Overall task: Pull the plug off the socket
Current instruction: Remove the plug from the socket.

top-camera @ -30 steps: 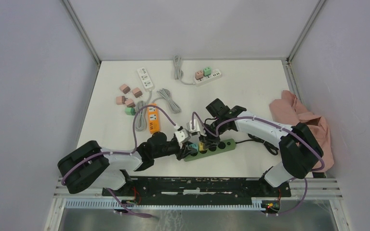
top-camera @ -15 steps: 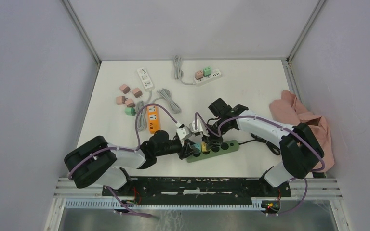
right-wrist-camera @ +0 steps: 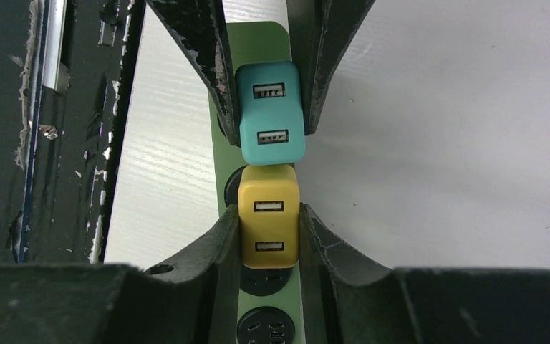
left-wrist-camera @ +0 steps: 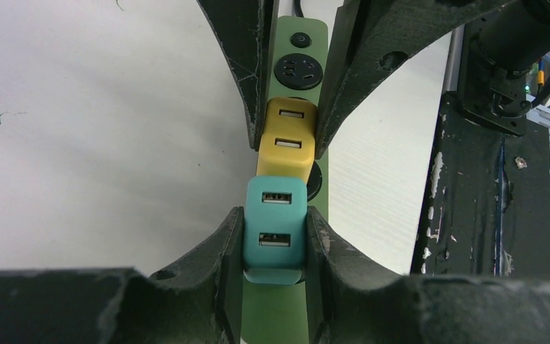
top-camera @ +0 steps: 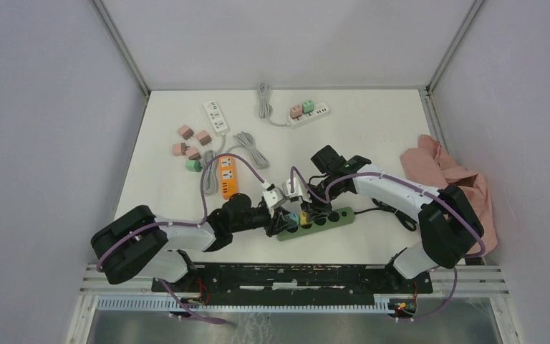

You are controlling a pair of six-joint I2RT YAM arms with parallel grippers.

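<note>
The left gripper is clenching the teal plug between its fingers, and the right gripper is clenching the yellow plug likewise. Both plugs seem to be sitting in the strip, touching end to end, each just beyond the other arm's fingertips. Nothing is pinning the strip itself. So one arm should be pressing its plug down as an anchor while the other is drawing straight up along the prongs, without twisting. Otherwise the strip is likely lifting too.
</note>
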